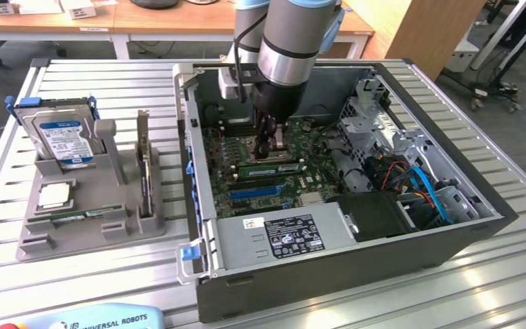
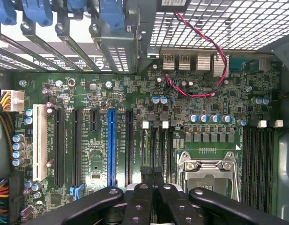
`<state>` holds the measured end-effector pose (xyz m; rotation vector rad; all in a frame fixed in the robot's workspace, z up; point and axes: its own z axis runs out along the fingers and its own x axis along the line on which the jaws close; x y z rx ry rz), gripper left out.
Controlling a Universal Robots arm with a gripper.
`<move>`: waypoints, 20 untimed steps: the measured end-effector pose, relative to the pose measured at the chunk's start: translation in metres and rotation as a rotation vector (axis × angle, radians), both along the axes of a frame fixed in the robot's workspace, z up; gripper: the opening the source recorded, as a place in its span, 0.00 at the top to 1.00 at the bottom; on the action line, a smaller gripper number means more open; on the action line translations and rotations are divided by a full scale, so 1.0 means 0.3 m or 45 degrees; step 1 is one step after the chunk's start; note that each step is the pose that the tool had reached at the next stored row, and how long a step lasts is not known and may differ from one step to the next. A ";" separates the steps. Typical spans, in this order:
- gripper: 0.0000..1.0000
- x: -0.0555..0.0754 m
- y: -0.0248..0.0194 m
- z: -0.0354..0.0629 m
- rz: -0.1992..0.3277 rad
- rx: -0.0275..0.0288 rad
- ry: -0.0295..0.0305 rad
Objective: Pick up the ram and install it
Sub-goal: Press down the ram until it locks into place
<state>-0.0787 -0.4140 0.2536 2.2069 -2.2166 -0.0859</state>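
Two views are given. From the exterior view, the tool (image 1: 265, 152) is seen lowered into the open computer case (image 1: 482, 229) on the bench (image 1: 80, 274), closed, just above a long green ram (image 1: 268, 166) stick seated on the motherboard; whether it is gripped cannot be told. From the wrist view, closed black fingers (image 2: 144, 197) are seen over the motherboard (image 2: 135, 98) slots.

- The arm (image 1: 289, 41) is being cut off by the exterior view's upper edge.
- The pincer (image 1: 265, 152) tips are being hidden among motherboard (image 1: 263, 164) parts, so any held ram cannot be made out.
- The label (image 1: 290, 236) print on the power supply is being rendered too small to read.
- The pincer's linkage (image 2: 153, 204) is being cropped in the wrist view.
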 end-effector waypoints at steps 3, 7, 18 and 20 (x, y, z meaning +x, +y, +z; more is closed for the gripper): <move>0.90 0.000 0.000 0.000 0.000 -0.0001 0.0000; 0.90 0.000 0.000 0.000 0.000 -0.0003 0.0001; 0.90 0.000 0.000 -0.014 0.000 0.0000 0.0000; 0.90 0.000 0.000 -0.017 0.000 0.0000 0.0000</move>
